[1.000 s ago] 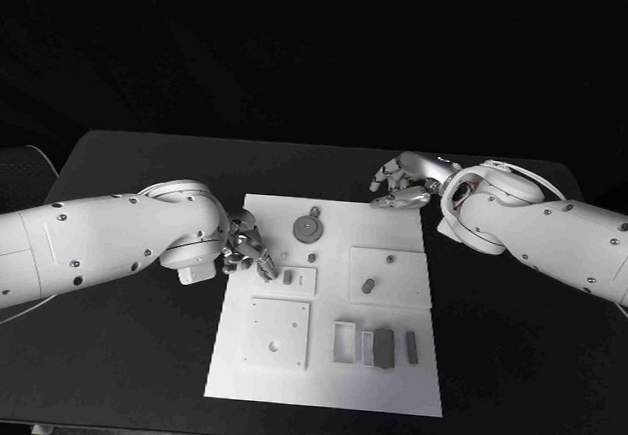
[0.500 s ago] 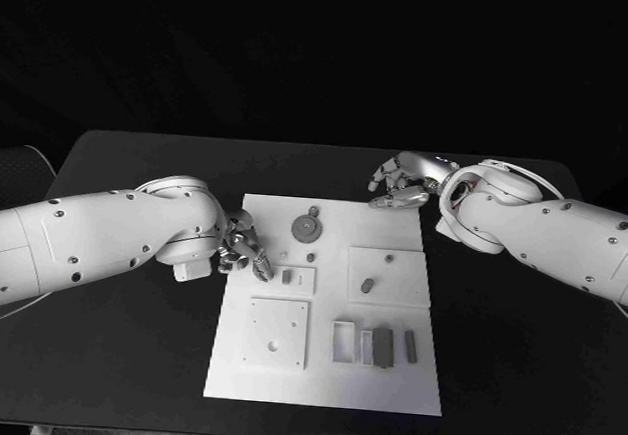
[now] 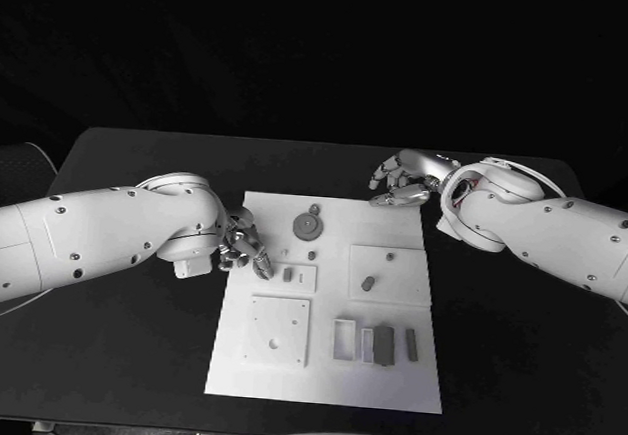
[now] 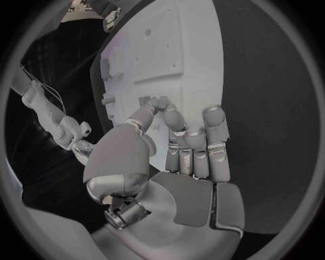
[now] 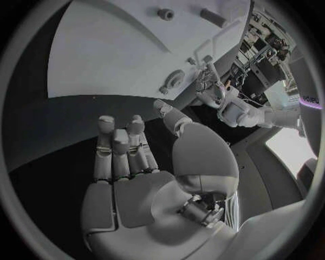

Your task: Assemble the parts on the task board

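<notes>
Task board point(image 3: 325, 379) sits mid-table w/ grey parts on it: round disc part point(image 3: 307, 225) near far end, row of upright bar parts point(image 3: 377, 345) toward near end. Left hand point(image 3: 246, 250) is over board's left edge by a small slotted part point(image 3: 291, 273), fingers curled in; can't tell if it holds anything. Right hand point(image 3: 404, 184) hovers just past board's far right corner, fingers apart, empty.
</notes>
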Motion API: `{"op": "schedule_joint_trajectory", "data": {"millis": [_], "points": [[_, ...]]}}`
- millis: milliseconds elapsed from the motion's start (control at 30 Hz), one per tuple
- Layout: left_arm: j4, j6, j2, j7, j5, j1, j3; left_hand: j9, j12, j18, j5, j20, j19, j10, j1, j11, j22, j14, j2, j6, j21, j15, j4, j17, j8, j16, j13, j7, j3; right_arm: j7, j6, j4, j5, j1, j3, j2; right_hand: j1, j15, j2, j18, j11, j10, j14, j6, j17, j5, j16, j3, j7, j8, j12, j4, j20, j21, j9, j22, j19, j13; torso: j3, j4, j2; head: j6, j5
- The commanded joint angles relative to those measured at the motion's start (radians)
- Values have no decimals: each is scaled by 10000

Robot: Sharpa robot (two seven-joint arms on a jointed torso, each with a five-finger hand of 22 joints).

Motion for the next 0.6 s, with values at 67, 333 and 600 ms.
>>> {"op": "schedule_joint_trajectory", "data": {"millis": [67, 333, 600], "points": [[-76, 328, 6, -230, -226, -56, -61, 15, 24, 118, -11, 19, 43, -9, 552, -17, 189, 134, 593, -25, 28, -174, -712, -10, 39, 22, -13, 12, 741, 65, 133, 8, 3, -4, 5, 0, -1, 22, 61, 114, 4, -50, 66, -26, -10, 51, -63, -42, 81, -56, 42, -6, -25, -58, -13, 124, 50, -15, -3, 0, 3, -4, 16], [-82, 484, 25, -248, -216, -58, -63, 21, 24, 119, -22, 19, 39, -12, 553, -16, 190, 131, 588, -29, 28, -173, -716, -10, 37, 22, -18, 13, 741, 67, 134, 1, 3, -4, 5, 12, 0, 22, 61, 114, 5, -52, 65, -26, -11, 51, -64, -40, 81, -56, 43, -7, -25, -59, -15, 124, 50, -17, -6, 0, 1, -20, 11], [-80, 527, 17, -255, -216, -58, -66, 25, 24, 119, -35, 19, 37, -13, 552, -15, 190, 129, 589, -31, 28, -172, -718, -10, 35, 23, -21, 14, 740, 64, 138, -5, 3, -4, 5, 10, 2, 22, 62, 114, 5, -53, 64, -26, -11, 51, -64, -39, 81, -56, 44, -7, -25, -59, -15, 124, 50, -18, -1, 0, 1, -19, 14]]}}
